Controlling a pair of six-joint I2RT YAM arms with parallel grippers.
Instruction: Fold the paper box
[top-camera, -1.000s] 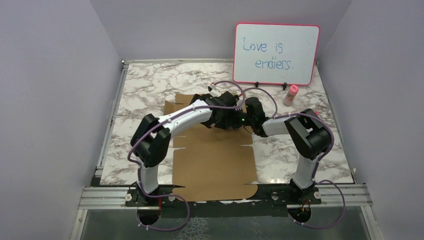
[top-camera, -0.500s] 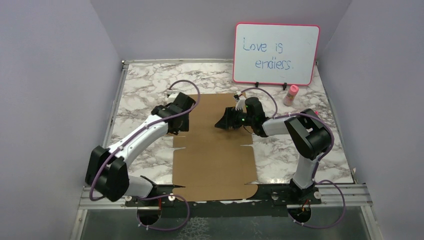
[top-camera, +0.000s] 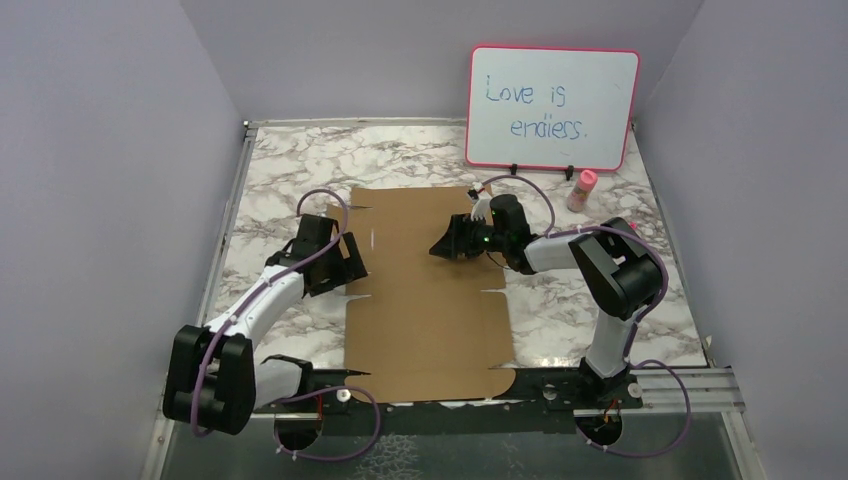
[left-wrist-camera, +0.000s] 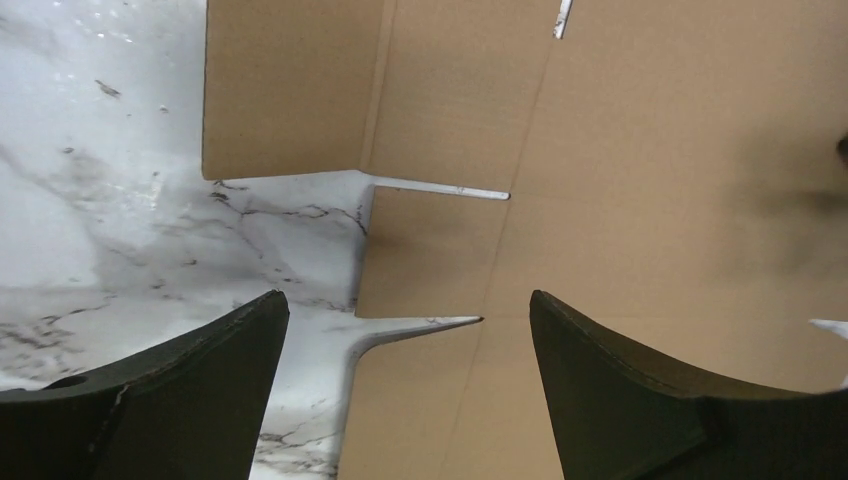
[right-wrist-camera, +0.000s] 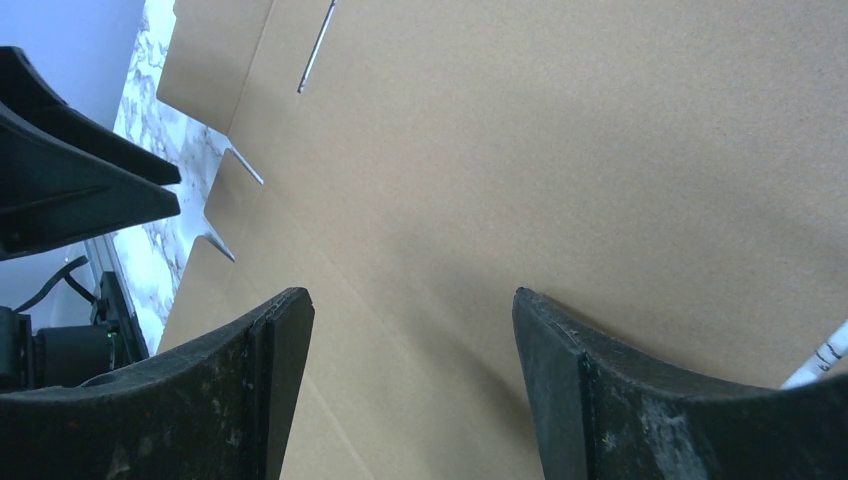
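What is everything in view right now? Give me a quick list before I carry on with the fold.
paper box: one, plain brown, lying flat and unfolded mid-table
table: one, white-and-grey marble, under everything
whiteboard: one, pink frame with blue writing, standing at the far right
bottle: one, small, pink, on the table beside the whiteboard's right foot
left arm and right arm: two, white and black with purple cables, based at the near edge
left gripper: one, black, open, over the sheet's notched left edge
right gripper: one, black, open, over the sheet's far part
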